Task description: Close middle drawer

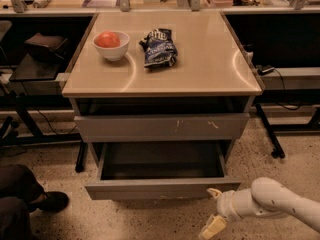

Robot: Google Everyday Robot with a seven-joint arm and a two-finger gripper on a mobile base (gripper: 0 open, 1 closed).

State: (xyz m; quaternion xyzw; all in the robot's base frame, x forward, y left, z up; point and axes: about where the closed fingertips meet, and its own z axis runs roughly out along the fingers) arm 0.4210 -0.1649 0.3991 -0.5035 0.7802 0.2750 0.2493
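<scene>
The middle drawer (159, 189) is a wide grey drawer with a flat, handle-less front. It stands pulled out from the cabinet, and its bare dark box interior (160, 161) shows. My gripper (214, 210) is low at the front right, just below the drawer front's right end, on a white arm (272, 206) that comes in from the right. It is open and empty. The upper pale finger (215, 192) is at the lower edge of the drawer front. The lower finger (212, 227) hangs near the floor.
Above it is a grey drawer front with pale scratch marks (162, 127). The tabletop (200, 59) holds a white bowl with a red fruit (110, 44) and a blue chip bag (159, 48). A person's shoe and leg (30, 204) are at the lower left. Desk legs (270, 134) flank the cabinet.
</scene>
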